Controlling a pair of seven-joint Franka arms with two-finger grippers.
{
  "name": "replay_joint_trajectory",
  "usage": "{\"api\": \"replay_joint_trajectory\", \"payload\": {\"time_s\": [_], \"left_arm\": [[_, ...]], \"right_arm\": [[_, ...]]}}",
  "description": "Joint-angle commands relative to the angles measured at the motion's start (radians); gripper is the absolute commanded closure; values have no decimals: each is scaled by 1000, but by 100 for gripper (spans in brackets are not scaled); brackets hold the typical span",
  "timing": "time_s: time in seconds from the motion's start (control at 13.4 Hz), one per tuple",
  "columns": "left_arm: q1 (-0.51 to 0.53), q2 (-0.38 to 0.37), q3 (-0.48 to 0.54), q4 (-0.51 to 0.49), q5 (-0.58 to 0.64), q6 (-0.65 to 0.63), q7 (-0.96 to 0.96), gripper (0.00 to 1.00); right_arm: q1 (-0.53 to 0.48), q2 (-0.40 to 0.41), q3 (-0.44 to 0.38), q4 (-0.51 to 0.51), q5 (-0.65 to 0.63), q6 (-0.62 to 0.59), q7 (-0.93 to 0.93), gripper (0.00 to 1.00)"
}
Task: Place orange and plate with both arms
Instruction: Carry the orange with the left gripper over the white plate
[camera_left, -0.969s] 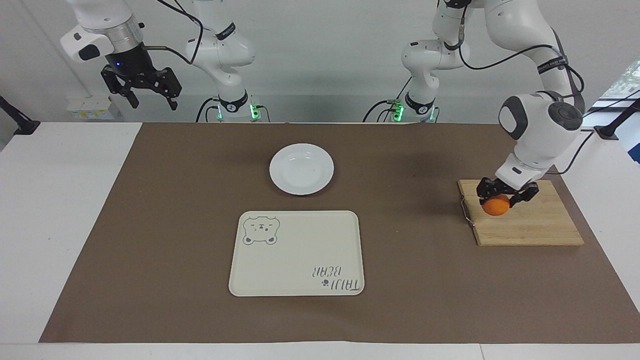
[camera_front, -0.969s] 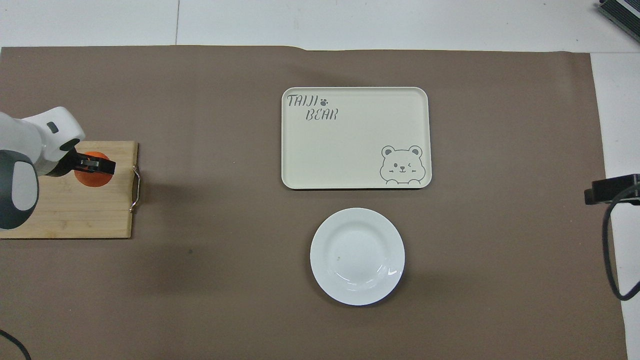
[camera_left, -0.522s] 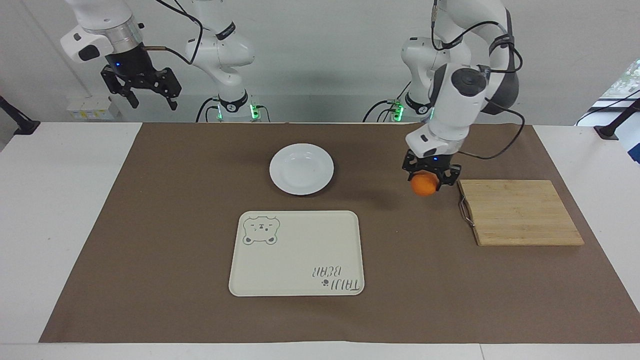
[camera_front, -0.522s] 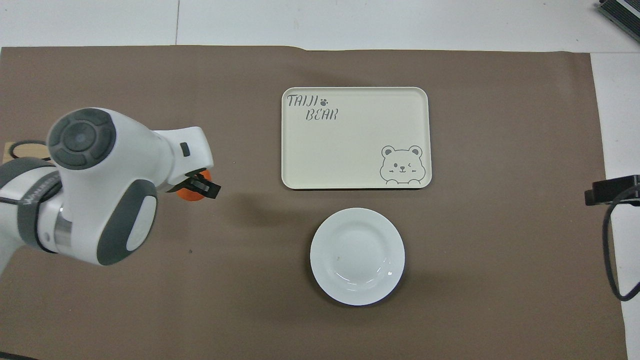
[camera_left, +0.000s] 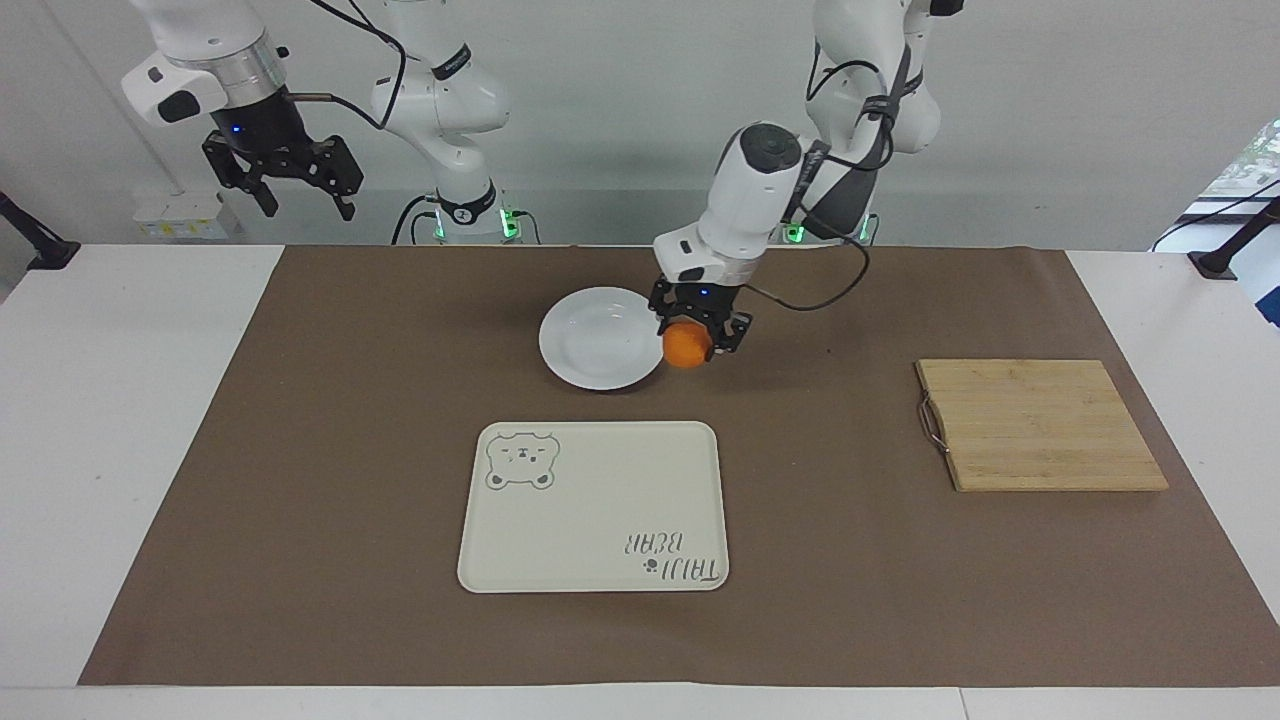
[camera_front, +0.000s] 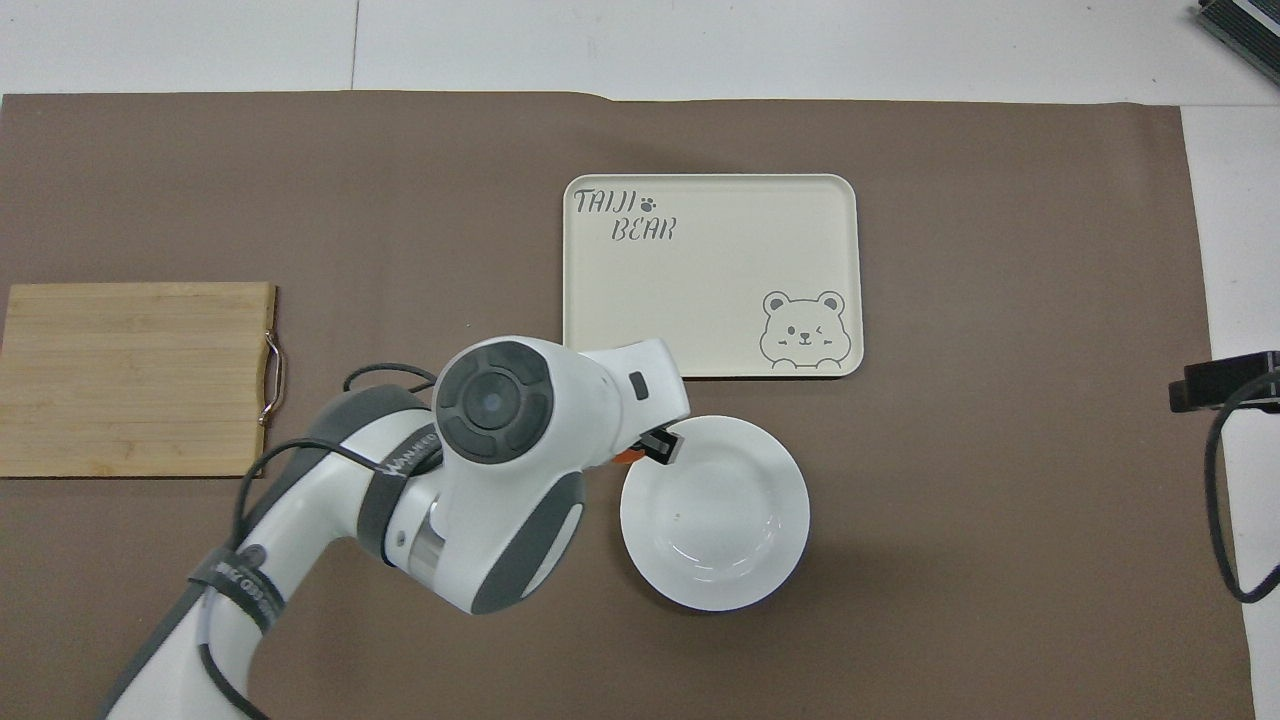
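Observation:
My left gripper (camera_left: 692, 345) is shut on the orange (camera_left: 686, 346), a small bright fruit held up in the air at the edge of the plate (camera_left: 598, 340) on the side toward the left arm's end. In the overhead view the left arm's wrist covers most of the orange (camera_front: 627, 457); only a sliver shows beside the white plate (camera_front: 730, 520). The plate is round, glossy and bare. My right gripper (camera_left: 300, 190) waits high over the right arm's end of the table, its fingers spread open and holding nothing.
A cream tray (camera_left: 600, 520) with a bear drawing lies farther from the robots than the plate. A bare wooden cutting board (camera_left: 1040, 425) with a metal handle sits toward the left arm's end. Brown paper (camera_left: 300, 480) covers the table.
The left arm lifted the orange off the cutting board and carried it across the table to the plate's edge. The right arm has not moved.

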Motion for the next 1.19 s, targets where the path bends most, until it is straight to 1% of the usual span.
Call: {"api": "replay_joint_trajectory", "payload": {"time_s": [0.0,0.07,0.22,0.3,0.45,0.52,0.6,0.67,0.75,0.89,0.97,1.04,1.12], "left_arm": [[-42,45,-22,15,-41,50,-141,100],[-42,49,-26,14,-46,53,-170,100],[-42,60,-46,6,-92,58,-211,100],[-45,77,-54,4,-115,59,-231,100],[-61,99,-66,4,-118,84,-270,100],[-80,134,-66,4,-118,99,-273,100],[-99,145,-66,3,-118,119,-290,89],[-104,145,-66,3,-118,124,-297,54],[-105,145,-66,3,-118,124,-297,51],[-105,145,-66,1,-118,125,-305,14],[-104,145,-65,0,-118,122,-302,4],[-104,145,-65,1,-118,119,-299,0],[-101,142,-63,0,-118,107,-291,0]], "right_arm": [[-12,-27,3,-32,-7,15,-31,0],[-12,-27,3,-32,-7,15,-31,0],[-12,-27,3,-32,-7,15,-31,0],[-12,-27,3,-32,-7,15,-31,0],[-12,-27,3,-32,-7,15,-31,0],[-12,-27,3,-32,-7,15,-28,0],[-12,-27,3,-32,-7,15,-28,0],[-12,-27,3,-32,-7,15,-28,0],[-12,-27,3,-32,-7,15,-28,0],[-12,-27,3,-32,-7,14,-28,0],[-12,-27,3,-33,-7,14,-28,0],[-12,-27,3,-32,-7,14,-27,0],[-12,-27,3,-33,-7,14,-27,0]]}}
